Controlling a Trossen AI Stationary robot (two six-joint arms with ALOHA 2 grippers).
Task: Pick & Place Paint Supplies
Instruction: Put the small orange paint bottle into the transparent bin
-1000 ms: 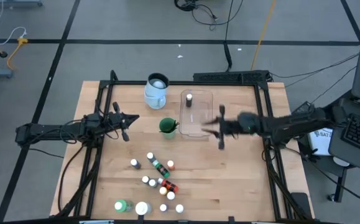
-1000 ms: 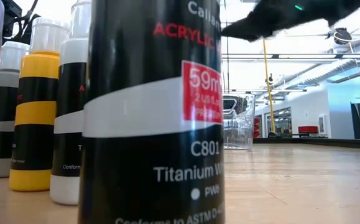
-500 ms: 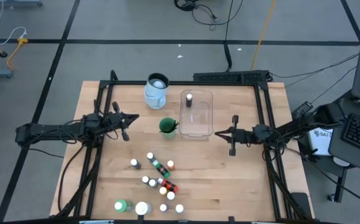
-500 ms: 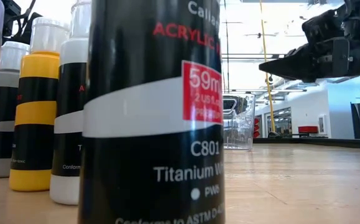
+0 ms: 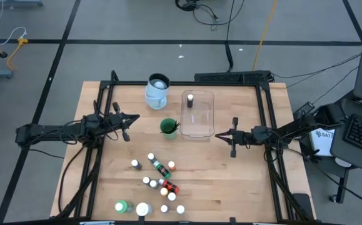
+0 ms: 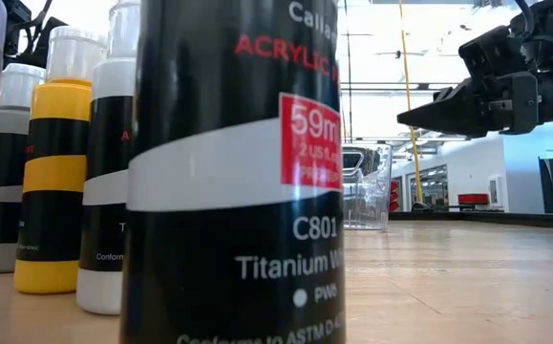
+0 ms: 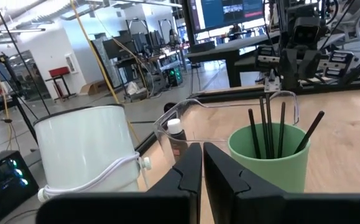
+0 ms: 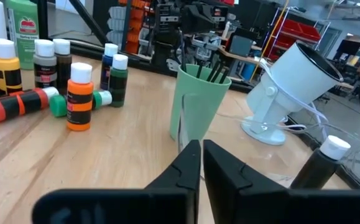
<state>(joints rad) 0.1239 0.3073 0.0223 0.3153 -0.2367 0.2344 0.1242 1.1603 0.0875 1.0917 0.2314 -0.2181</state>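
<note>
light: bright, even overhead | shadows: soft | low view: window glare, nearest bottle [image 6: 233, 172] blurred

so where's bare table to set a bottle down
Bare wood lies on the table in front of the right gripper and right of the paint bottles; another patch sits between the left gripper and that cluster. It is crowded at the back: jug, green cup, clear tub.

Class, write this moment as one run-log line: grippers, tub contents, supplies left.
left gripper: shut, idle beside green cup | right gripper: shut, empty, right of clear tub | tub: one dark bottle | small bottles: loose on table
</note>
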